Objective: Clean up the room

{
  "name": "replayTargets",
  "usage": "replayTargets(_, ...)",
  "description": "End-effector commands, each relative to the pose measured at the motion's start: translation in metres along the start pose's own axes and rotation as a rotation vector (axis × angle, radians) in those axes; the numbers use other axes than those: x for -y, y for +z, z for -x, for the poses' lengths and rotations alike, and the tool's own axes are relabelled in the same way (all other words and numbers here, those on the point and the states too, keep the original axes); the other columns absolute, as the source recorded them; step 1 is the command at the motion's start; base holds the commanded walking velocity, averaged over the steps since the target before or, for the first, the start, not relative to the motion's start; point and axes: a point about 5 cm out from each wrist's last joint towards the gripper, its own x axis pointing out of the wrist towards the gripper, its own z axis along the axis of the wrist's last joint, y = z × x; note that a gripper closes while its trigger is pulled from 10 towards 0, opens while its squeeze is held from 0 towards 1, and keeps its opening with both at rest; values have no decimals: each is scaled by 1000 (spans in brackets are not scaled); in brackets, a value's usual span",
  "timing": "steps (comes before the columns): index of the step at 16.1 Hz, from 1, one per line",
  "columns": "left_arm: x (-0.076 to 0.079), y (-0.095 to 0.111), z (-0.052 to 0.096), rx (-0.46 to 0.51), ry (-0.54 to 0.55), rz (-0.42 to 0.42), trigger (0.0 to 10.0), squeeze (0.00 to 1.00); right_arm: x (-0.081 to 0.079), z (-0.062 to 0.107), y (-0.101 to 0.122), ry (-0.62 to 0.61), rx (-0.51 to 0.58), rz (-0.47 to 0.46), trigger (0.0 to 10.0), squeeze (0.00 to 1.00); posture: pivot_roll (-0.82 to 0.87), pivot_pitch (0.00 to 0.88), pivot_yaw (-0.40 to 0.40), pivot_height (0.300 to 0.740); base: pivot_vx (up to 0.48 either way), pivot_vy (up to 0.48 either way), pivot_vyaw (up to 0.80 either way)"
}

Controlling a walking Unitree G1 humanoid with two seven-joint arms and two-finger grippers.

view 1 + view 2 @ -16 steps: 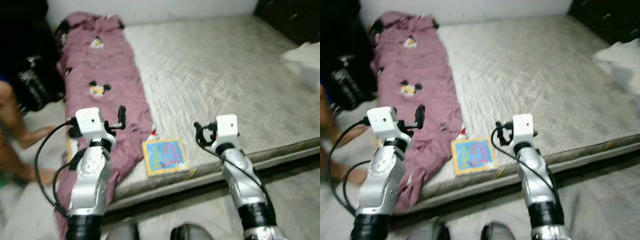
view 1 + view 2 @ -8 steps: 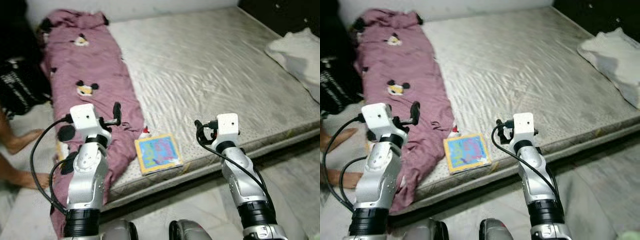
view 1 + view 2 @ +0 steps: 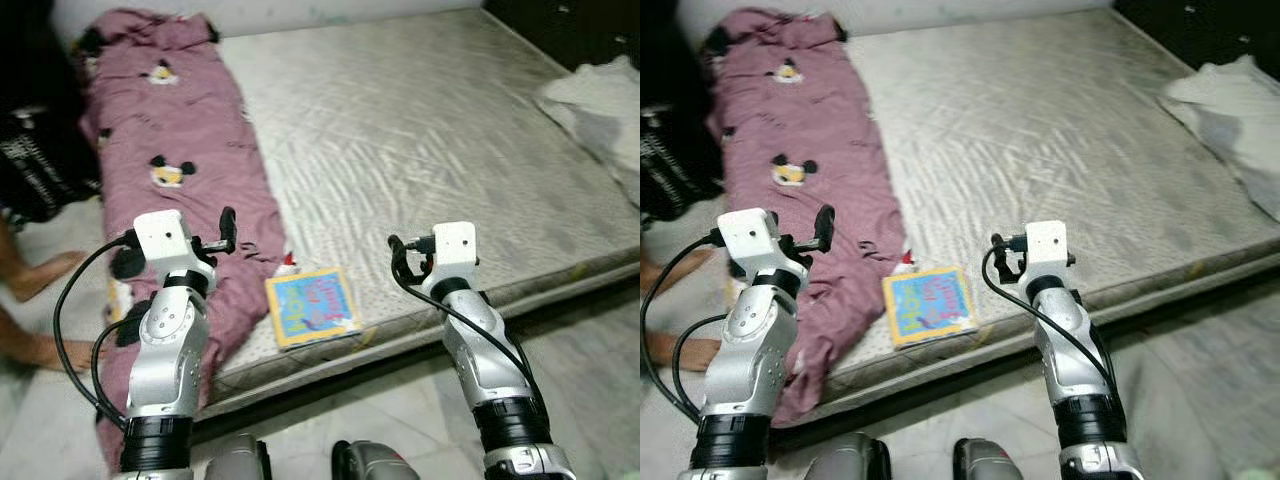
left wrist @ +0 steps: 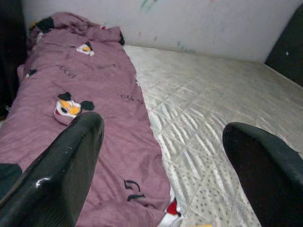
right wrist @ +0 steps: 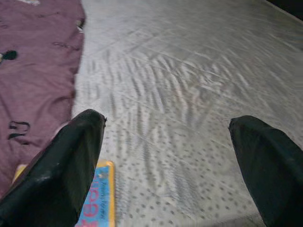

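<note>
So we're standing at the foot of the mattress (image 3: 420, 130) now, and over the last second the whole view has swung and steadied, which is just our whole body moving, not the stuff.

Going left to right: a person's bare leg (image 3: 20, 300) at the floor edge, then the purple blanket (image 3: 170, 140) running up the left side of the bed. Our left gripper (image 4: 163, 156) hangs over its lower end, fingers wide apart, holding nothing. Next, the colourful book (image 3: 312, 307) lies flat near the bed's front edge, just beside the blanket. Our right gripper (image 5: 168, 156) hovers a bit right of it, also spread wide and empty. Far right there's a white cloth (image 3: 600, 100).

Nothing's been picked up yet; the book looks like the easiest first grab.
</note>
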Motion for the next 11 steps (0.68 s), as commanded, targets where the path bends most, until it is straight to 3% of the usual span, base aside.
replayTargets(1, -3, 0, 0, 0, 8, -15, 10000, 0, 0, 1, 2, -4, 6, -24, 10000, 0, -10, 83, -10, 740, 0, 0, 0)
replayTargets(2, -3, 0, 1, -1, 7, -1, 10000, 0, -2, 1, 2, -4, 5, -38, 10000, 0, -10, 83, -11, 740, 0, 0, 0)
replayTargets(11, 2, -3, 10, -2, 9, -21, 10000, 0, 4, 5, 1, -43, -5, -49, 10000, 0, -18, 78, 2, 740, 0, 0, -800)
